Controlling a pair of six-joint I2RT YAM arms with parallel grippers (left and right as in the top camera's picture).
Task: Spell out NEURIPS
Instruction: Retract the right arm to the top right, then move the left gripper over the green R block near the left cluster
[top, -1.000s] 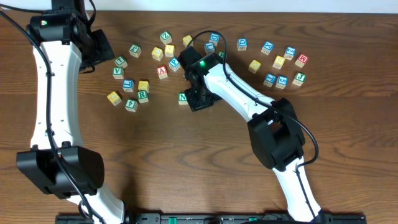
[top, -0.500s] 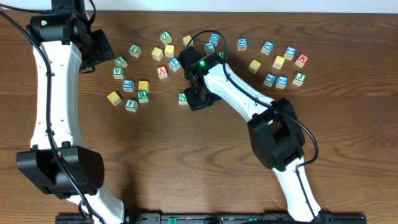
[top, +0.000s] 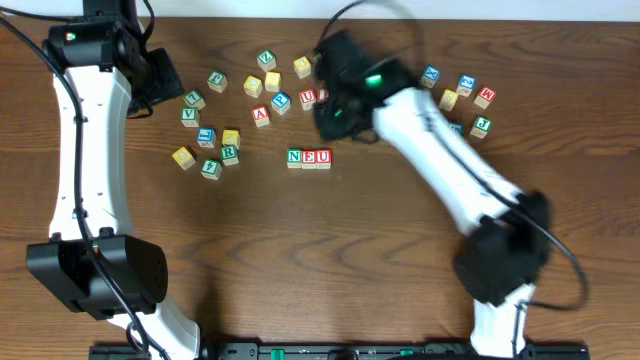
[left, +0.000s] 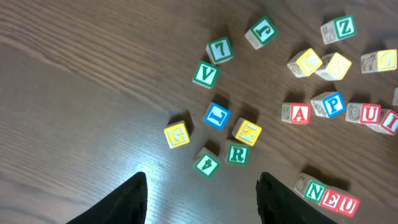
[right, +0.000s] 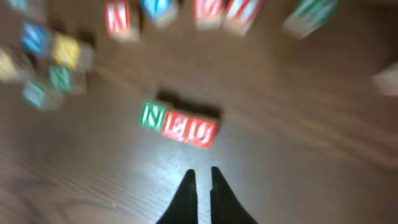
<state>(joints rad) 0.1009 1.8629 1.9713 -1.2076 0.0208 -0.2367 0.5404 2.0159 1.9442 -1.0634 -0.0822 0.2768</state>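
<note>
- N cube, E cube and U cube are lying in one touching row, reading NEU, near the middle of the table, apart from the loose cubes behind them.
- R cube is sitting in a small cluster left of the row. P cube is lying beside a red A cube in the scatter beyond the row.
- Right gripper is hanging over bare wood just short of the row, fingers pressed together and gripping nothing.
- Right arm is stretching diagonally from the near right edge towards the far scatter, its outline smeared.
- Left gripper is hovering spread wide and empty above the left cluster. Left arm is standing along the table's left side, bending inward at the far end.
- The left wrist view is showing the letters sharply, while the right wrist view is blurring everything but the row. The overhead view is hiding the right fingers beneath the wrist.
- The table is showing dark brown wood grain with a soft glare, and a pale strip is running along its far edge.
</note>
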